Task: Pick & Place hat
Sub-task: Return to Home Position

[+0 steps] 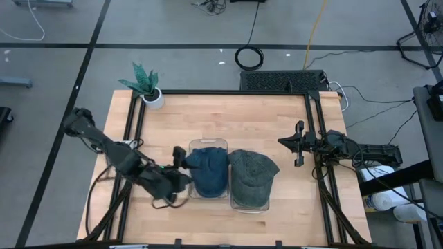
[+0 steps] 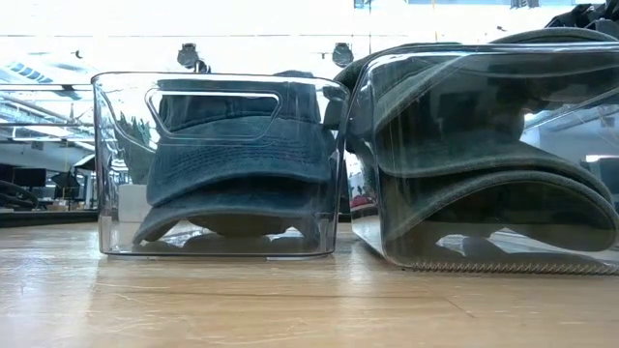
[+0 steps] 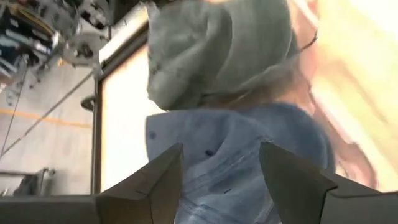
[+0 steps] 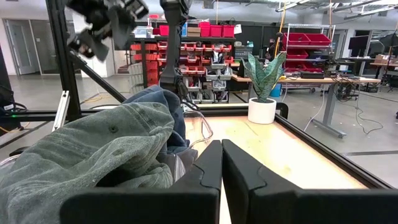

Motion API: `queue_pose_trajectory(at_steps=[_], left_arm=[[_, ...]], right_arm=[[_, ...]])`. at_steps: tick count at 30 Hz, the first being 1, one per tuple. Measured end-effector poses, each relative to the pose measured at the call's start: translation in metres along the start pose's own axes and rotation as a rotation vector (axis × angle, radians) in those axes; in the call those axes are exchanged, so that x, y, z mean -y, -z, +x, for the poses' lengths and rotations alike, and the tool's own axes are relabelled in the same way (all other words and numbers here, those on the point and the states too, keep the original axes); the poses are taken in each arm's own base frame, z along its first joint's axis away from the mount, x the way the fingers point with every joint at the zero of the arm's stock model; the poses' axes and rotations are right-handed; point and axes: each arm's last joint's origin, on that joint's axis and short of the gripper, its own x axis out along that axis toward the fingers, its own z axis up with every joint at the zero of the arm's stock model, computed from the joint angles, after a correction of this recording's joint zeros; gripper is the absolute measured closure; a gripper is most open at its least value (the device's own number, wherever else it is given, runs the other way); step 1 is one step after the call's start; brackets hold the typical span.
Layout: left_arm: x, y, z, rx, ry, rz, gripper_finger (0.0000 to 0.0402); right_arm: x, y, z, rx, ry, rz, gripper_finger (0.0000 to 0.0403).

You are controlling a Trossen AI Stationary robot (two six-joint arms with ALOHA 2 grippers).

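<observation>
Hovering open and empty beside the left transparent bin (image 1: 208,143) holding the blue caps (image 1: 208,169), the left gripper (image 3: 221,152) contrasts with the closed right gripper (image 4: 221,146) near the table's (image 1: 263,114) right edge.

A potted plant (image 1: 147,84) stands at the table's (image 1: 242,117) far corner, well beyond the left pincer (image 1: 180,166). A coiled black cable (image 1: 249,57) lies on the floor beyond the right pincer (image 1: 284,142).

We are seeing bright, even overhead light laying only soft shadows on the table (image 1: 277,124), while in the low view the backlit room is washing out white and reflections are streaking the left bin (image 2: 108,164) and right bin (image 2: 366,145).
</observation>
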Motion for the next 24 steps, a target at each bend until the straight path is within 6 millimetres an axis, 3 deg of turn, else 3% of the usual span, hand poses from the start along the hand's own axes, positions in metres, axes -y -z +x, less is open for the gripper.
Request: queue_pose_trajectory(at_steps=[5, 11, 18, 24], left_arm=[[-0.02, 0.001, -0.035, 0.123, -0.006, -0.07, 0.0188], [-0.04, 0.003, -0.063, 0.241, -0.028, -0.129, 0.0197], [-0.053, 0.005, -0.08, 0.324, -0.045, -0.174, 0.0203], [-0.059, 0.003, -0.088, 0.366, -0.126, 0.016, 0.0199]], right_arm=[[0.0, 0.0, 0.0, 0.0, 0.0, 0.0, 0.0403], [0.0, 0.0, 0.0, 0.0, 0.0, 0.0, 0.0403], [0.0, 0.0, 0.0, 0.0, 0.0, 0.0, 0.0403], [0.0, 0.0, 0.0, 0.0, 0.0, 0.0, 0.0403]])
